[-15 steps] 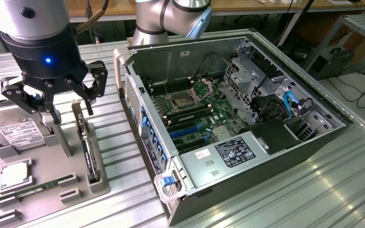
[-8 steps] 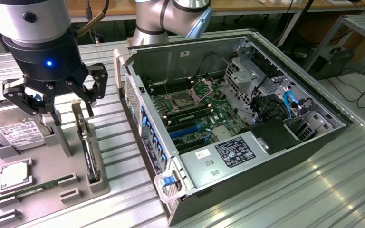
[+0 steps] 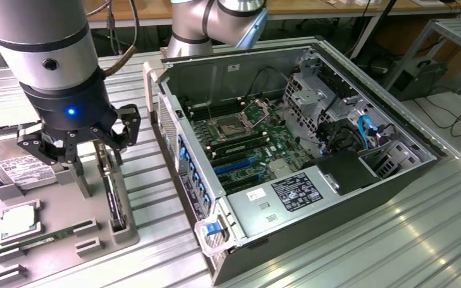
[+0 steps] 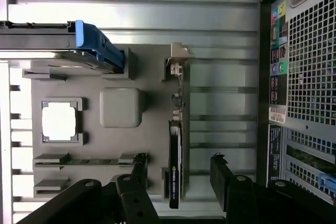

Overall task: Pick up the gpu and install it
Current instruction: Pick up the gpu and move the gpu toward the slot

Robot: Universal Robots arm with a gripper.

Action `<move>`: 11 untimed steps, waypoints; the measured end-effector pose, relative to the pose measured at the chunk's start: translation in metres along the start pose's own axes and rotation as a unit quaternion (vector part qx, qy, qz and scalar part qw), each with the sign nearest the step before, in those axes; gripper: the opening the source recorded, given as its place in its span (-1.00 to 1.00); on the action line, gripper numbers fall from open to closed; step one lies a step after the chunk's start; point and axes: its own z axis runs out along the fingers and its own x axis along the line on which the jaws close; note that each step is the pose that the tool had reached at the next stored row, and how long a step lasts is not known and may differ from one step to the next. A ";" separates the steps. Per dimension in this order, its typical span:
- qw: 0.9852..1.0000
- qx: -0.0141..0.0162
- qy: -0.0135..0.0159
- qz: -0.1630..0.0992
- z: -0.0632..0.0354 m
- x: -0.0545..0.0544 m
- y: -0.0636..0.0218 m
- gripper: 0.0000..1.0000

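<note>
- The tabletop [image 3: 391,240], ribbed metal, carries everything, so the lift should go straight up and off it rather than dragging across the ribs.
- The computer case [image 3: 239,57] lies open on its side across the centre and right of the exterior view. Its near wall is just beside the pick-up spot, so keep the wrist away from that edge.
- The grey tray [image 3: 62,210] sits in the lower left of the exterior view, with a hard drive [image 3: 10,165] at its far left end.
- The end effector [image 3: 94,174] hangs over the tray's right side, jaws spread fully and holding nothing. In the wrist view, one finger sits on each side of the card with a gap on both.
- The gpu [image 4: 175,156] stands on edge in a slot at the tray's right side, its metal bracket at one end.
- For a good grasp, I would centre the card between the fingers. I would bring them low enough to clamp the flat faces and close squarely so the card does not tilt in its slot.
</note>
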 end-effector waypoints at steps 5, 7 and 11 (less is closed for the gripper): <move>1.000 0.001 0.000 0.000 0.0207 0.000 0.0002 0.20; 1.000 0.000 0.000 0.000 0.0367 0.001 -0.0083 0.20; 1.000 0.001 0.000 0.000 0.0513 0.001 -0.0094 0.20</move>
